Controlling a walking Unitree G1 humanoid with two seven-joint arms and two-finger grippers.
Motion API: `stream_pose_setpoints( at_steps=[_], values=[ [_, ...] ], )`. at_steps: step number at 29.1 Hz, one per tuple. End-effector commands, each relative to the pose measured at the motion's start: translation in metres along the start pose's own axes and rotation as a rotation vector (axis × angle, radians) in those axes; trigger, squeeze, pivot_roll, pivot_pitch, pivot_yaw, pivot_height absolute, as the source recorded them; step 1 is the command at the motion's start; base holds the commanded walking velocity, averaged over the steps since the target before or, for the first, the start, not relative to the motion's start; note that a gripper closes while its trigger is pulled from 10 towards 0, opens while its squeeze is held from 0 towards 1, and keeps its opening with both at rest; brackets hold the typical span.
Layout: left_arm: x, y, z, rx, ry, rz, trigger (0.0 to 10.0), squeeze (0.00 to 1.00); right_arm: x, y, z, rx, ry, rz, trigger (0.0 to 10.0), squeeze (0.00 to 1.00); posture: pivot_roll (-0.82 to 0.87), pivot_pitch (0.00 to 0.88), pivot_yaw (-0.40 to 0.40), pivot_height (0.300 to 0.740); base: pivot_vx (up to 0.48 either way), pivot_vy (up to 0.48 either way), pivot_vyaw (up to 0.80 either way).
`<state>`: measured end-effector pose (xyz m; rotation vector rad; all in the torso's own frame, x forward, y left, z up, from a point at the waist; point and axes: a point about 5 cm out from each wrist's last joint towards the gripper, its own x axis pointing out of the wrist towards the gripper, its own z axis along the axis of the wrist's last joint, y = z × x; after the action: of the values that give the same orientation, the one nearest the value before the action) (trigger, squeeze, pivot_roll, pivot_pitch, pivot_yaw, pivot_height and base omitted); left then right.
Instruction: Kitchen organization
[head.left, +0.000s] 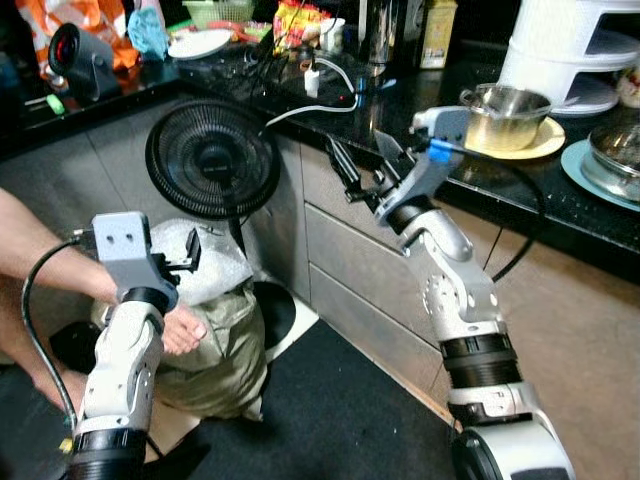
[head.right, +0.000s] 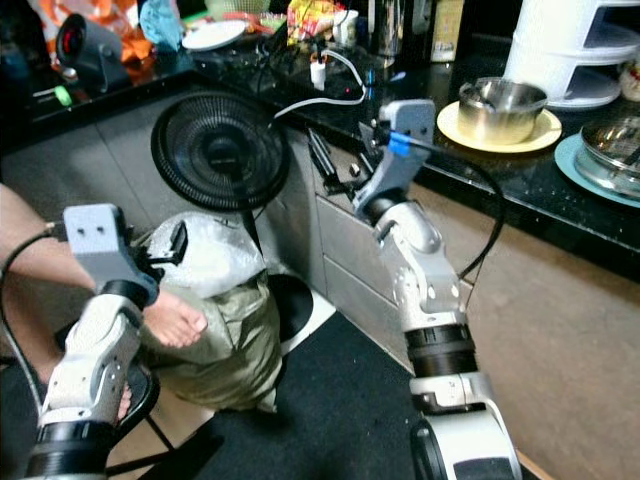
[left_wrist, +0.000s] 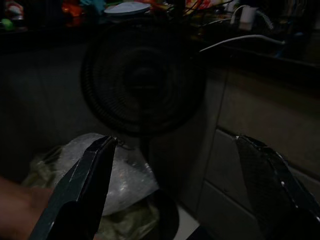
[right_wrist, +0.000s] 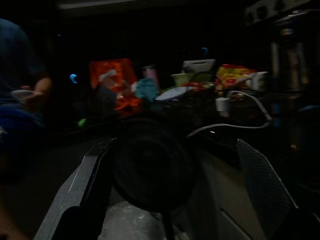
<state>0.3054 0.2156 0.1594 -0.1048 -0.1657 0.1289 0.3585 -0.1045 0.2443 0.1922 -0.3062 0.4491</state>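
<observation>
My right gripper (head.left: 366, 160) is raised in front of the black countertop's (head.left: 530, 190) edge, open and empty, its fingers pointing toward a black standing fan (head.left: 212, 158). On the counter behind it, a steel pot (head.left: 503, 115) sits on a yellow plate (head.left: 548, 145). A steel bowl (head.left: 618, 150) rests on a teal plate (head.left: 583, 168) at the far right. My left gripper (head.left: 188, 255) is low on the left, open and empty, facing a clear plastic bag (head.left: 210, 262) on an olive sack (head.left: 225, 350). In the left wrist view the fingers (left_wrist: 95, 170) frame the fan (left_wrist: 142, 80).
A person's bare foot (head.left: 180, 328) and leg (head.left: 40, 260) are just beside my left arm. Grey cabinet drawers (head.left: 350, 250) run under the counter, and a black mat (head.left: 340, 420) covers the floor. A white tiered rack (head.left: 570, 50), snack packets (head.left: 295, 22) and cables (head.left: 320, 95) crowd the counter.
</observation>
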Motion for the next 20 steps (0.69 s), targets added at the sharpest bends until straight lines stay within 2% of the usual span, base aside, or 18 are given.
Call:
stream_pose_setpoints(
  at_steps=[1, 2, 10, 19, 20],
  values=[
    [0.0013, 0.0069, 0.0059, -0.007, -0.018, 0.022, 10.0, 0.00, 0.0031, 0.0031, -0.0015, -0.032, 0.017, 0.009, 10.0, 0.00, 0.02, 0.000, 0.032, 0.740, 0.382, 0.000, 0.00],
    [0.0013, 0.0092, 0.0075, -0.020, -0.024, 0.034, 10.0, 0.00, 0.0030, 0.0057, -0.0036, -0.063, 0.029, 0.022, 10.0, 0.00, 0.02, 0.000, 0.029, 0.740, 0.480, 0.000, 0.00],
    [0.0027, 0.0066, 0.0135, -0.017, -0.044, 0.027, 10.0, 0.00, 0.0046, 0.0047, -0.0009, -0.099, 0.030, 0.014, 10.0, 0.00, 0.02, 0.000, 0.026, 0.740, 0.480, 0.000, 0.00],
    [0.0047, 0.0028, 0.0152, -0.019, -0.047, 0.017, 10.0, 0.00, 0.0070, 0.0000, 0.0019, -0.096, 0.025, -0.024, 10.0, 0.00, 0.02, 0.000, 0.024, 0.740, 0.480, 0.000, 0.00],
    [0.0051, 0.0017, 0.0157, -0.018, -0.047, 0.013, 10.0, 0.00, 0.0077, -0.0010, 0.0030, -0.082, 0.022, -0.030, 10.0, 0.00, 0.02, 0.000, 0.026, 0.740, 0.480, 0.000, -0.77]
  ],
)
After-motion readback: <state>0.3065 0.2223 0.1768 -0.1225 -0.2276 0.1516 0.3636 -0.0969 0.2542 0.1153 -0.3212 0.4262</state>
